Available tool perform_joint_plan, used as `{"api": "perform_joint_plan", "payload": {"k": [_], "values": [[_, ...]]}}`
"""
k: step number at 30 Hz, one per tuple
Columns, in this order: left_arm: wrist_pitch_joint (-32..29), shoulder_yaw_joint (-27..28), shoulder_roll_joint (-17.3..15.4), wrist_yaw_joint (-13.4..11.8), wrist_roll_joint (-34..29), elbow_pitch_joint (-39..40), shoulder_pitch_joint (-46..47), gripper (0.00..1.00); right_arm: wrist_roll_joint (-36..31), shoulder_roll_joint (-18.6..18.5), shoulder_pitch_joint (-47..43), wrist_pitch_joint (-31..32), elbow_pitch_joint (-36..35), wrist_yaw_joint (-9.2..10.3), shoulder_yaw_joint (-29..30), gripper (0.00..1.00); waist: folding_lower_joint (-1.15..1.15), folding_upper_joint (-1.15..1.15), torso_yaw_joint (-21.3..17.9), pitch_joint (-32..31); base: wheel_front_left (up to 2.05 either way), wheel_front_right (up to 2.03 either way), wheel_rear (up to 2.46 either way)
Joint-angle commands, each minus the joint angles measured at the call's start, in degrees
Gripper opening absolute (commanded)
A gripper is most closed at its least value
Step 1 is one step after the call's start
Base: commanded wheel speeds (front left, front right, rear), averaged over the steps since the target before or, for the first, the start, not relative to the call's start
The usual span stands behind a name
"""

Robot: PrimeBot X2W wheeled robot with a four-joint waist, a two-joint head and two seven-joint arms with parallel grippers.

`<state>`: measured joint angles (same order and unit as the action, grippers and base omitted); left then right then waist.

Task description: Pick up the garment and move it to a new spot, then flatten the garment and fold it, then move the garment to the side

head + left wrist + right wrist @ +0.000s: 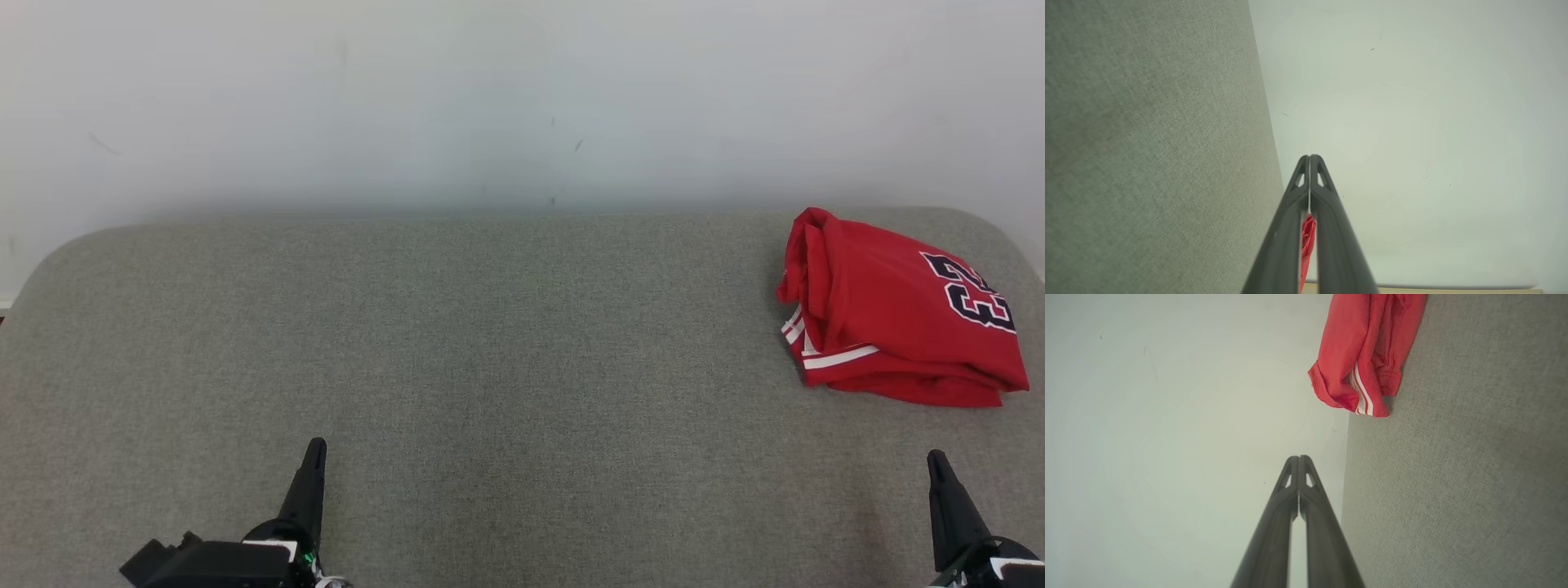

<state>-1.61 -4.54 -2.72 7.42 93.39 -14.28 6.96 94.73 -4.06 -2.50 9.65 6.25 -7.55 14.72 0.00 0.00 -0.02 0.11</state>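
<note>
The garment [890, 314], a red jersey with white stripes and a dark number, lies folded in a bundle at the far right of the grey padded surface [490, 343]. My left gripper [314, 447] rests at the lower left, shut and empty, far from the jersey. My right gripper [935, 457] sits at the lower right, shut and empty, a short way in front of the jersey. The right wrist view has the garment [1367, 355] beyond the closed fingertips of the right gripper [1299, 458]. In the left wrist view a sliver of the red garment [1307, 241] appears behind the closed left gripper [1309, 157].
A pale wall [522, 98] rises directly behind the padded surface. The surface has rounded far corners, and the jersey sits close to the right one. Bare grey fabric stretches across the left and middle.
</note>
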Motion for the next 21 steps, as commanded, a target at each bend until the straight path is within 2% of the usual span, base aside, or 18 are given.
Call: {"api": "perform_joint_plan", "payload": {"k": [1, 21], "values": [[-0.03, 0.08, -0.29, 0.15, 0.47, -0.11, 0.14, 0.0, 0.09, 0.02, 0.15, 0.25, -0.25, 0.12, 0.2, 0.0, 0.0, 0.0, 0.01, 0.0, 0.0, 0.0, 0.0], [-0.02, 0.08, -0.29, 0.15, 0.48, -0.1, 0.14, 0.0, -0.23, 0.27, 0.24, 0.43, -0.21, 0.12, 0.44, 0.0, 0.0, 0.0, 0.01, 0.0, 0.0, 0.0, 0.0]]}}
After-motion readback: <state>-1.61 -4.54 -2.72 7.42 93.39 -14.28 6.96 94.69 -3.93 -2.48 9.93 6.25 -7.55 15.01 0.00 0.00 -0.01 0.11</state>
